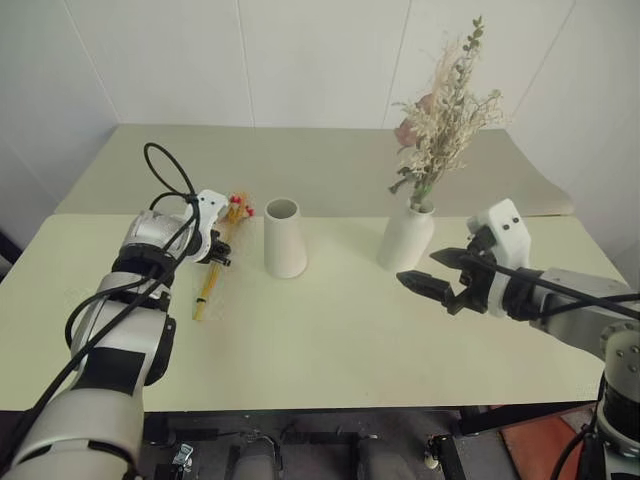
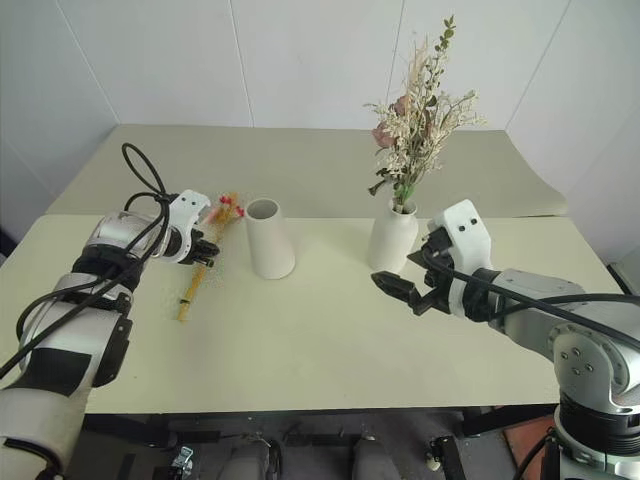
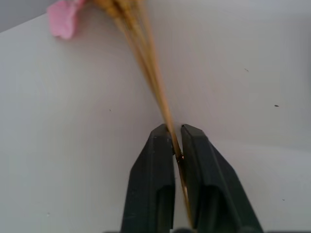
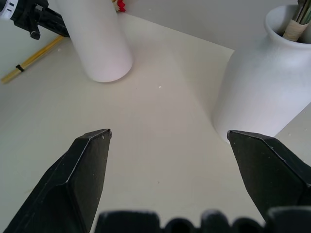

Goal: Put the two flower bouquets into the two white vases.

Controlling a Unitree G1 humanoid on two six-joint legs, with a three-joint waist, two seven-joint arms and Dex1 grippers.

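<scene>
Pale table: rose bunch already in bottle vase; cone vase empty; left gripper clamped on straw sprig; right gripper spread wide, holding nothing.

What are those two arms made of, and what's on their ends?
Both arms have silver-grey and white shells with black joints and loose black cables. The left gripper and right gripper each end in two black, wedge-shaped fingers on a white-cased wrist.
</scene>
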